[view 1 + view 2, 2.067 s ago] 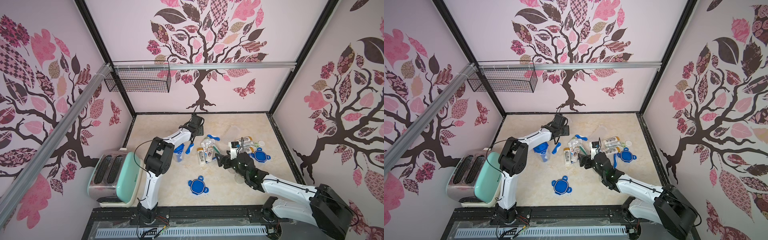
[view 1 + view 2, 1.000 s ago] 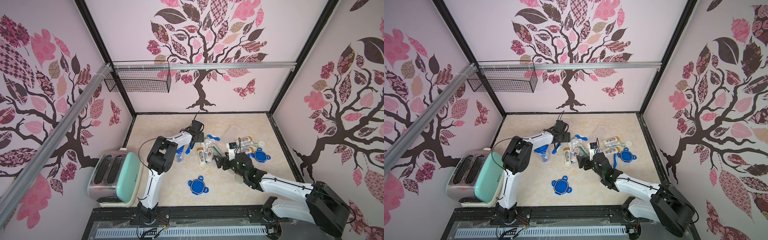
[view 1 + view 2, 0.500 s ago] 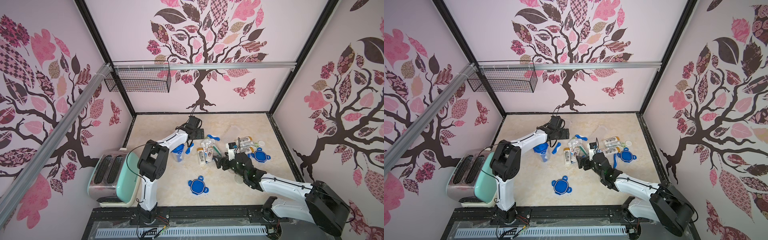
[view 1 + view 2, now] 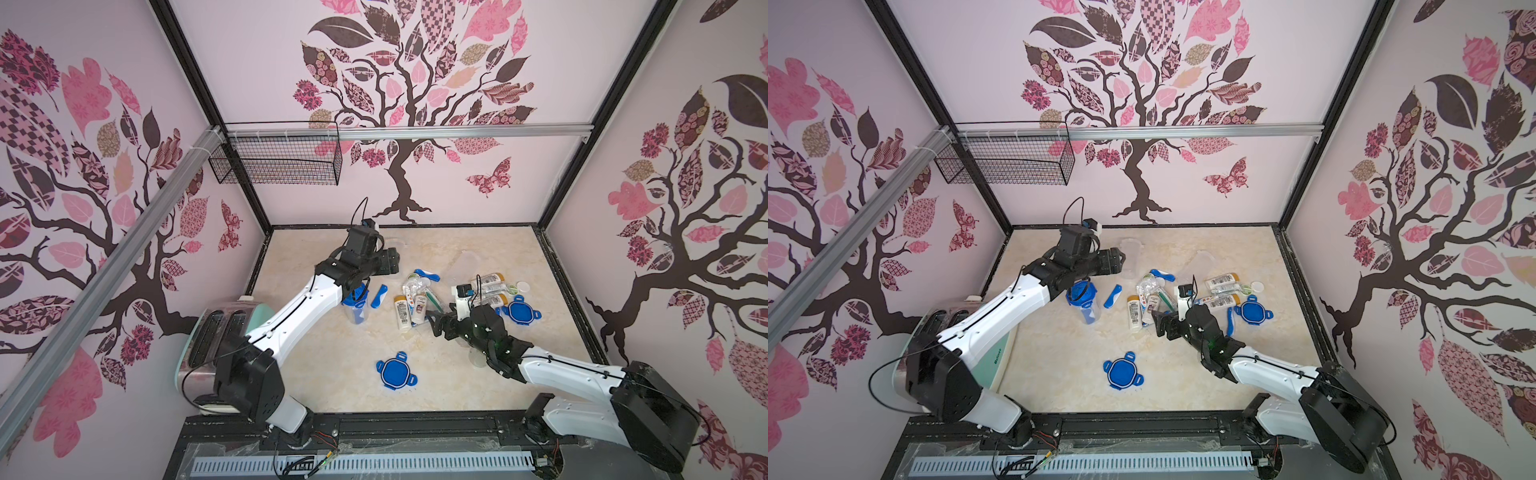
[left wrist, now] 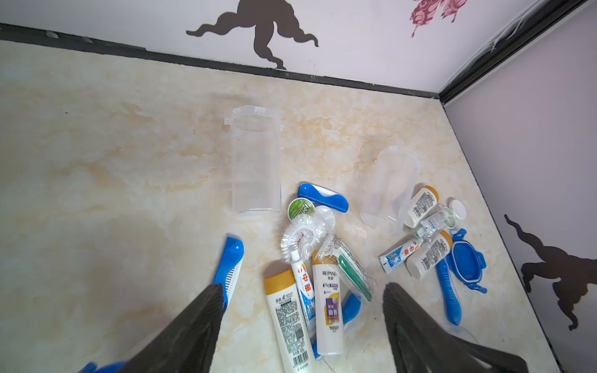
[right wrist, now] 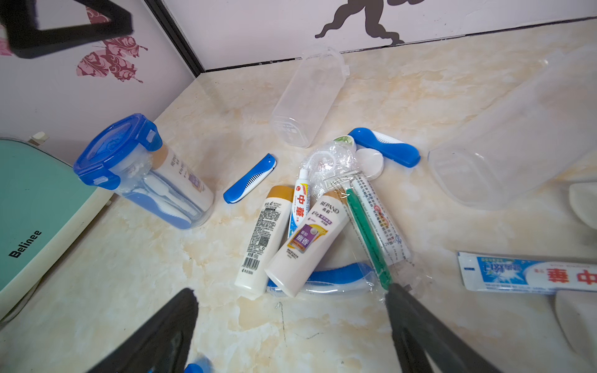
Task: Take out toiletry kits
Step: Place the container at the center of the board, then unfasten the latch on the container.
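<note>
**On the counter's left half, one kit sits sealed in its jar**

Left of the counter's (image 4: 332,365) middle, on the toaster's (image 6: 32,210) side, stands the closed jar (image 6: 142,174), its blue clip lid (image 6: 116,148) fastened over a bottle and blue-and-white pieces. Two empty jars (image 5: 255,168) lie on their sides toward the far edge. Their kits are spilled in two heaps, one mid-counter and one near the right edge.

The mid-counter heap holds two white bottles (image 6: 265,239), a toothpaste tube (image 6: 300,206), a wrapped razor (image 6: 368,239), a round tub (image 6: 370,163) and a blue-and-white folding piece (image 6: 250,179).

The left gripper (image 5: 303,289) hangs high to the left of that heap, jaws wide and empty. The right gripper (image 6: 290,292) sits low at the heap's near end, also wide and empty. One of its fingertips is just beside the razor wrapper; contact cannot be told.

The sealed jar looks light, stiff and smooth-walled, so it may slip or tip. It is likely best pinched across its flat sides, low on the body, while the other gripper lifts the lid tabs.

The bottles are probably light and apt to roll, so they should be gripped across the waist. The tube is soft and flattens. The wrapper film is crinkly and slick, so the razor handle inside is the firmer hold.
</note>
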`<act>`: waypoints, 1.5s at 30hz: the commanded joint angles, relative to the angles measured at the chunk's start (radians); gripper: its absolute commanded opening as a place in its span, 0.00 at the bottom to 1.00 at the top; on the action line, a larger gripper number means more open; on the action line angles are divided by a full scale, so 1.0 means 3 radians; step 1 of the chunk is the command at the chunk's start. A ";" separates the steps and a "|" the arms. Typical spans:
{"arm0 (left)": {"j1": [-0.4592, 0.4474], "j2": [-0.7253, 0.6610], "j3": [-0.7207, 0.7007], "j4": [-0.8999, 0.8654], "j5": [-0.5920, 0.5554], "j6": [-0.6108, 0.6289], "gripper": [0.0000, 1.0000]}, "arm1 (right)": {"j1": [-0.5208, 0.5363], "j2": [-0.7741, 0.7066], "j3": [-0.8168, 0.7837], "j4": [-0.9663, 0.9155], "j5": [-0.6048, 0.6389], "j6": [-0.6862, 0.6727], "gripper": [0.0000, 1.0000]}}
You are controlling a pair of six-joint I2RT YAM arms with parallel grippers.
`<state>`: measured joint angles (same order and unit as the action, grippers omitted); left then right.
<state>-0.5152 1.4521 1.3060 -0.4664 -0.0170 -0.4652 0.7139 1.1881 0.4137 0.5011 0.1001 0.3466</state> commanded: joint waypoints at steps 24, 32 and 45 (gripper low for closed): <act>0.1361 -0.1018 -0.1418 0.0677 0.0634 -0.0645 0.82 | 0.0451 0.0761 0.0884 -0.0144 -0.0846 -0.0341 0.91; 0.1386 -0.0764 -0.1234 0.0619 0.1181 -0.0554 0.75 | 0.0461 0.1455 0.1546 -0.0282 -0.1603 -0.0097 0.87; 0.1328 -0.0921 -0.1842 0.0906 0.1210 -0.0629 0.67 | 0.0438 0.2174 0.2254 -0.0378 -0.2462 0.0156 0.86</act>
<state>-0.1047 1.1770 0.7605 -0.2375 0.3275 -0.6559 0.8478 1.8133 1.0424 0.4126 -0.5442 0.3676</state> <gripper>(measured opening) 0.676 0.860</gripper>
